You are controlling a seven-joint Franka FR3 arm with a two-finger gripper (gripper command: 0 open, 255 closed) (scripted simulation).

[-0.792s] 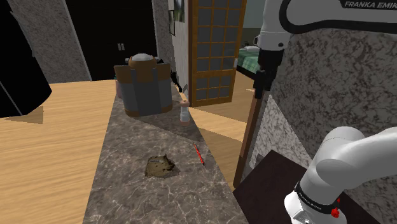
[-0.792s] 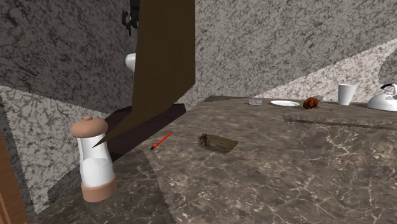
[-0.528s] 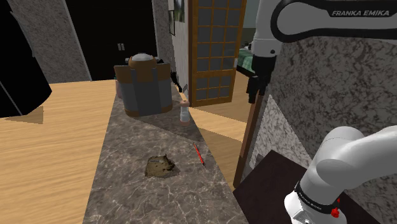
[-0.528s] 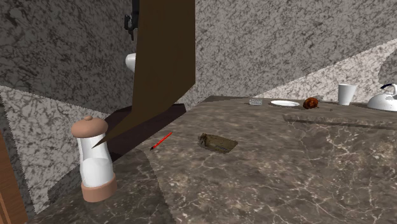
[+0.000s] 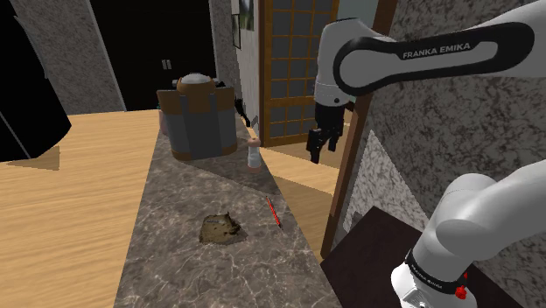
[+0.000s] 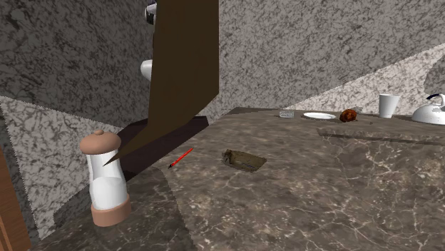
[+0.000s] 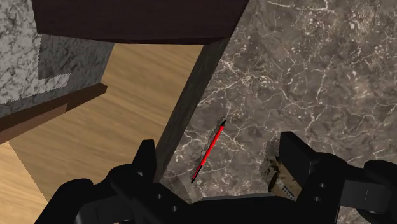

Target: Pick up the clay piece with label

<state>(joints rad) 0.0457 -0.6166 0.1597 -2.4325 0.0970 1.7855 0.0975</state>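
**Gripper spread and empty, high above counter edge; clay piece untouched on the marble**

Shoulder view: the white arm (image 5: 420,57) reaches across from the picture's right. The black gripper (image 5: 315,149) points down and hangs in the air. The clay piece (image 5: 220,228), a flat olive-brown lump, lies on the dark marble counter (image 5: 175,254). The gripper is between 1 and 2 o'clock from it, well apart. A red pen (image 5: 274,211) lies between 2 and 3 o'clock of the clay piece, near the counter edge. A small shaker (image 5: 253,150) stands at 1 o'clock. A big grey-and-brown container (image 5: 199,114) stands at 12 o'clock, at the far end. A lattice door (image 5: 293,61) is behind them, with wood floor (image 5: 70,201) alongside the counter.

Second exterior view: the clay piece (image 6: 242,160) lies flat mid-counter. The pen (image 6: 181,157) is at its 9 o'clock. The shaker (image 6: 105,178) is further out the same way, upright. At about 2 o'clock, well apart, are a white plate (image 6: 319,115), a brown lump (image 6: 349,115), a white cup (image 6: 389,105) and a pale kettle (image 6: 433,110). A tall brown panel (image 6: 185,57) stands at 11 o'clock.

Wrist view: the gripper (image 7: 218,143) has its fingers (image 7: 296,156) standing wide apart, with nothing between them touched. The pen (image 7: 208,151) lies on the marble far below, in the gap. The clay piece (image 7: 280,178) peeks out from behind one finger, on the side of the pen away from the counter edge. Wood floor (image 7: 127,95) shows past the edge.
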